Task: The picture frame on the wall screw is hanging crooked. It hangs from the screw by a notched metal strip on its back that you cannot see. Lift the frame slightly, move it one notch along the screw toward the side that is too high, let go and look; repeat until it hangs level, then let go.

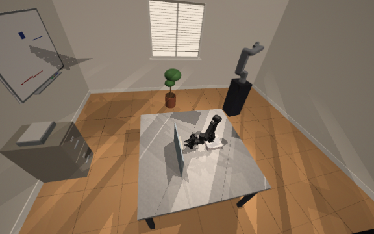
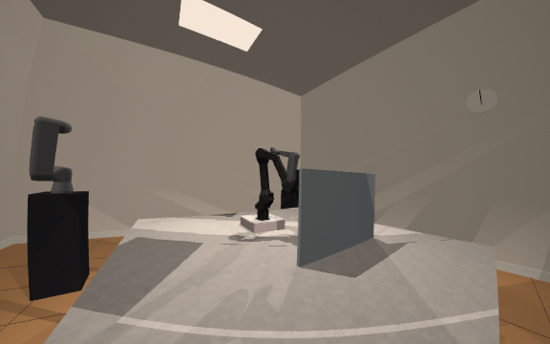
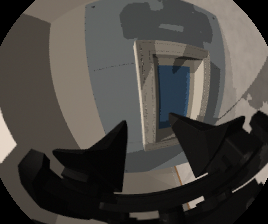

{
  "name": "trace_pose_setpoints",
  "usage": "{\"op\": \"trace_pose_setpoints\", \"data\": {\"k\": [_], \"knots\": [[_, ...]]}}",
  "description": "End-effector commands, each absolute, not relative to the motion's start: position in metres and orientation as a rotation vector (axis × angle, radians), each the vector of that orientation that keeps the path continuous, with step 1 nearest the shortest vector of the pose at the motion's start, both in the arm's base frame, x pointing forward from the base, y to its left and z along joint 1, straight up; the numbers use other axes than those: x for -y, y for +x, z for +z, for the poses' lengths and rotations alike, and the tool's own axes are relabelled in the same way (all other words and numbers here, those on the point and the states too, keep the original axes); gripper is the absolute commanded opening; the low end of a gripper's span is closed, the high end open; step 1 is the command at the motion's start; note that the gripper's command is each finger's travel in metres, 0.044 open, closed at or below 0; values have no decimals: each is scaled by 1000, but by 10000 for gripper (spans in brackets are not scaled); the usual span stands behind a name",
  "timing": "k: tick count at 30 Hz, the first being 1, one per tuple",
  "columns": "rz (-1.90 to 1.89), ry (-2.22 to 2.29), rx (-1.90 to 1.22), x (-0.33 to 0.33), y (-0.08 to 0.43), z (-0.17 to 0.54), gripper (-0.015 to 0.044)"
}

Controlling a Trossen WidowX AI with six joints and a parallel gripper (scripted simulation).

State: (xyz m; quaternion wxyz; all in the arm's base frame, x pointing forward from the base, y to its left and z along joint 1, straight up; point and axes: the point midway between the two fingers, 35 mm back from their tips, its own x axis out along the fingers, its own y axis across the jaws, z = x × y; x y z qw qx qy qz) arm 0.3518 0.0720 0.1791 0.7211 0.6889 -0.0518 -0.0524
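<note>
The picture frame (image 3: 148, 95) (image 1: 180, 143), light wood around a blue picture, hangs against the upright grey-blue panel (image 3: 110, 50) (image 1: 178, 156) (image 2: 334, 210). In the wrist view its top edge slopes slightly down to the right, about like the panel's top edge; the wide lens leaves any small tilt unclear. The screw and notched strip are hidden. My gripper (image 3: 147, 119) (image 1: 185, 145) is open and holds nothing. Its fingertips appear on either side of the frame's left bar, low down, the right one over the picture. Whether they touch the frame I cannot tell. The exterior view shows only the panel's back.
The panel stands on the grey table (image 1: 161, 195) (image 2: 256, 296). The arm's pale base block (image 1: 213, 143) (image 2: 262, 223) stands on the frame's side of the panel. Shadows cross the panel and table. A cabinet, a plant and a grey arm on a black pedestal stand beyond the table.
</note>
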Motion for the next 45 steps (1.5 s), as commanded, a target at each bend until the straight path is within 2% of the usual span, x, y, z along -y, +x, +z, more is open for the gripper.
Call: {"op": "trace_pose_setpoints", "data": {"k": [1,3,10,22,45], "knots": [[-115,1455,111,-76,307,175,260],[-115,1431,110,-76,292,172,260],[-109,1412,103,-85,290,179,260],[-131,1129,80,-103,205,207,260],[-131,1125,80,-103,204,208,260]]}}
